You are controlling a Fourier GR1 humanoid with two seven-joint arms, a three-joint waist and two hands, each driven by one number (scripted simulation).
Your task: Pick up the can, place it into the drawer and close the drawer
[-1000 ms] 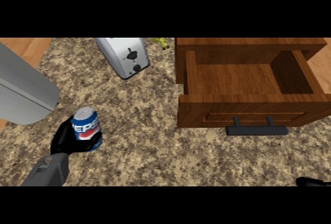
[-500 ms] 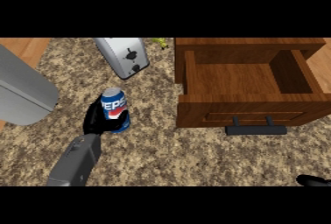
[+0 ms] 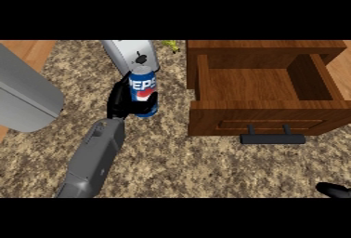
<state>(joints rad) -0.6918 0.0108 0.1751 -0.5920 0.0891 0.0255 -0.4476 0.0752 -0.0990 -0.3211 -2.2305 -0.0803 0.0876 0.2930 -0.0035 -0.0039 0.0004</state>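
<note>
one left hand (image 3: 120, 100) curled round cylindrical blue can (image 3: 144, 91); wooden drawer (image 3: 264, 116) open.

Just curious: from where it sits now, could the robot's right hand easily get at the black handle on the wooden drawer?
Probably yes: the right hand rests low at the right, and only bare counter separates it from the black drawer handle.

I see a white toaster (image 3: 132, 52) at top centre on the speckled granite counter (image 3: 205, 162), a grey appliance (image 3: 24, 95) at left, something yellow-green (image 3: 169, 44) beside the toaster.
</note>
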